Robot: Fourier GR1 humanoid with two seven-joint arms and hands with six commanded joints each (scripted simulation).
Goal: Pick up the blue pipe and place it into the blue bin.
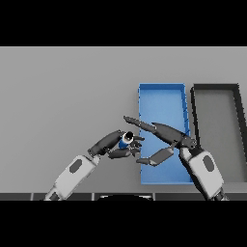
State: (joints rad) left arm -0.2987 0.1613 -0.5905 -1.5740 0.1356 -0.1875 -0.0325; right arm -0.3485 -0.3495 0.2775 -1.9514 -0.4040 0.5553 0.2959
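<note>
Grey tabletop (67,96), and the left hand (112,144) has its fingers curled round the short blue pipe (126,139) just left of the bin (161,88), right hand (164,137) spread flat over it; pipe's probably light, stiff, slick, so grip mid-body.

My two arms white with grey panels, a dark oval inset on each forearm casing, left hand (112,144) and right hand (166,137) both dark grey to black, slender segmented fingers, flat dark plate-like thumb on the right.
</note>
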